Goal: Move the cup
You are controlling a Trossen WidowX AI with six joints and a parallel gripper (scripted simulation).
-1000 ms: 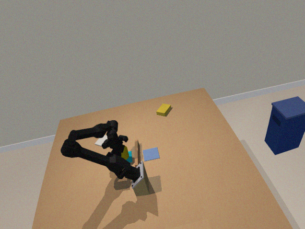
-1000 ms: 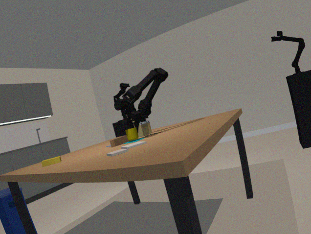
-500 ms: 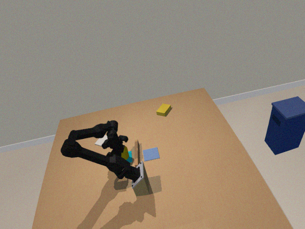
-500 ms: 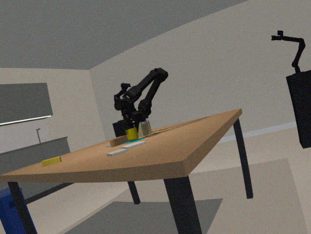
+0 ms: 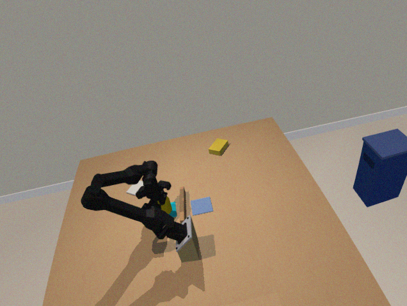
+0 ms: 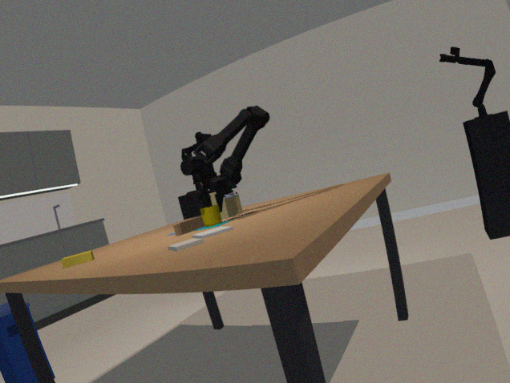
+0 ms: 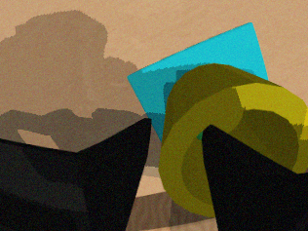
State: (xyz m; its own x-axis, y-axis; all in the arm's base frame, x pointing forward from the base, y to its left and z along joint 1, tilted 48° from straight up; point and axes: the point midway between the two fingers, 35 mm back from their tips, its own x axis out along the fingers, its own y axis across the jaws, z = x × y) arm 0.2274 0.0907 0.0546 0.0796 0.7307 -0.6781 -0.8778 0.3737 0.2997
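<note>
The yellow cup (image 5: 166, 205) (image 6: 211, 215) (image 7: 185, 96) stands upright on the cyan pad (image 5: 173, 209) (image 6: 222, 223) (image 7: 229, 45). My gripper (image 7: 176, 129) is partly open, one finger inside the cup's mouth and the other outside its wall. A gap shows between the outer finger and the wall in the wrist view. A small bit of green shows inside the cup beside the inner finger; the rest of the contents is hidden. The blue pad (image 5: 201, 206) lies on the other side of a low wooden wall (image 5: 182, 203) (image 6: 187, 226).
A white slab (image 5: 134, 188) lies beyond the gripper; the exterior view shows two pale slabs, one nearer the cup (image 6: 212, 231) and one farther. A yellow block (image 5: 218, 146) (image 6: 77, 259) lies near the table's far edge. A blue bin (image 5: 383, 168) stands on the floor.
</note>
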